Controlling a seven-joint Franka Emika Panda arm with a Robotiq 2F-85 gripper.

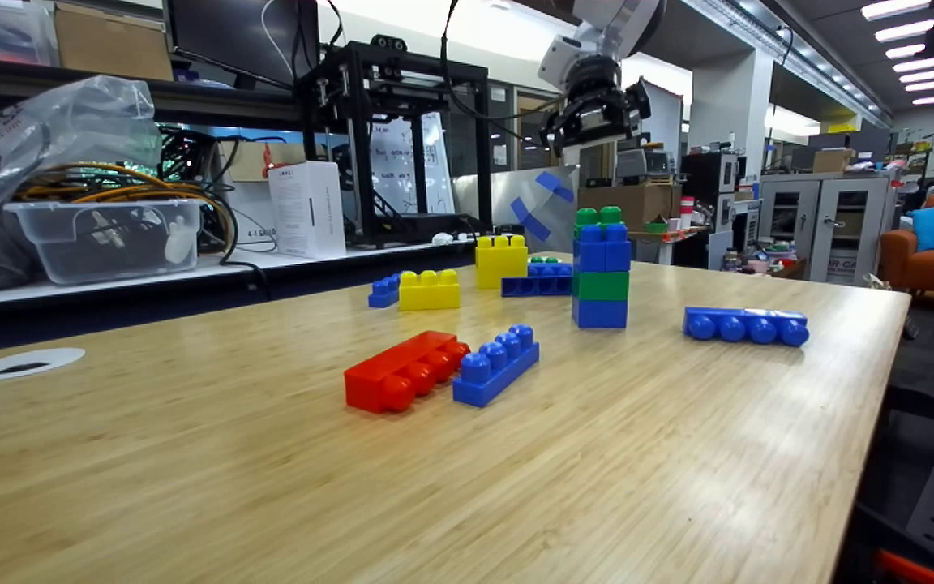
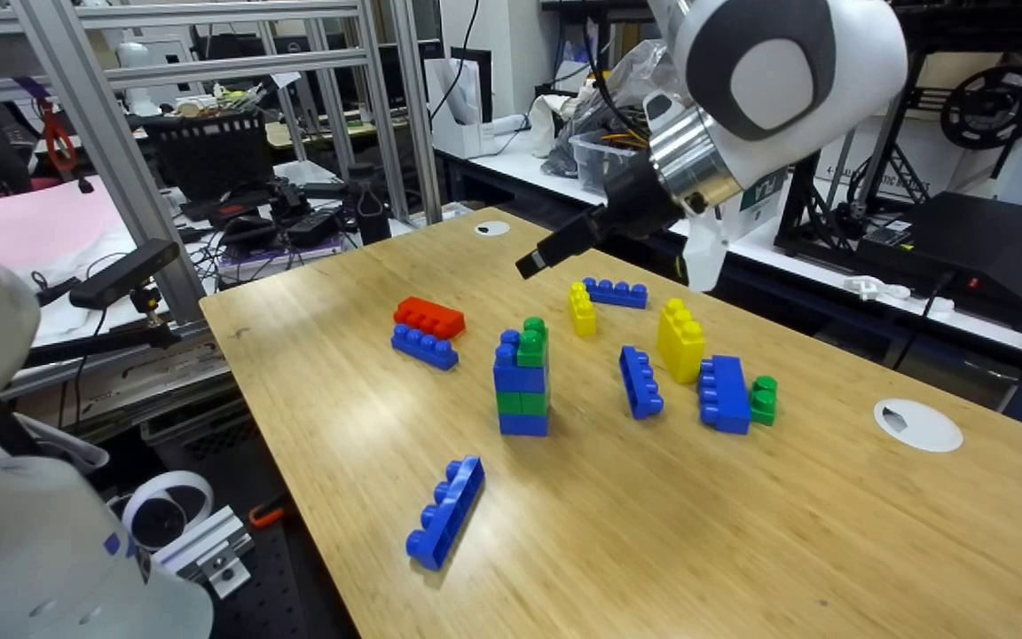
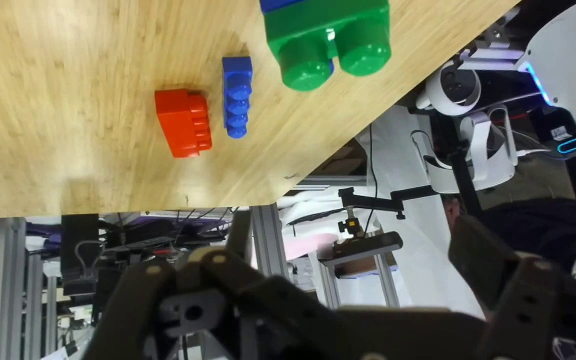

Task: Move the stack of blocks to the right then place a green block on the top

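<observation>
Stack of blocks (image 2: 520, 382) upright on the bench (image 2: 697, 532), green block (image 2: 531, 351) seated on half its top; my gripper (image 3: 355, 237) hangs higher, apart from both, jaws spread wide.

The wrist view crops the brick tower (image 3: 318, 24); in an exterior view, a yellow brick (image 1: 429, 295) partly hides a blue brick (image 1: 384, 295).

In an exterior view we see, around the stack of blocks (image 2: 522, 405) upright on the wooden table (image 2: 742, 524) — long blue brick (image 2: 449, 515) at seven o'clock, red brick (image 2: 429, 318) and blue brick (image 2: 423, 347) at ten, yellow brick (image 2: 583, 316) and another blue brick (image 2: 615, 295) at one, taller yellow brick (image 2: 681, 344), two blue bricks (image 2: 726, 399) and green block (image 2: 763, 405) towards three
</observation>
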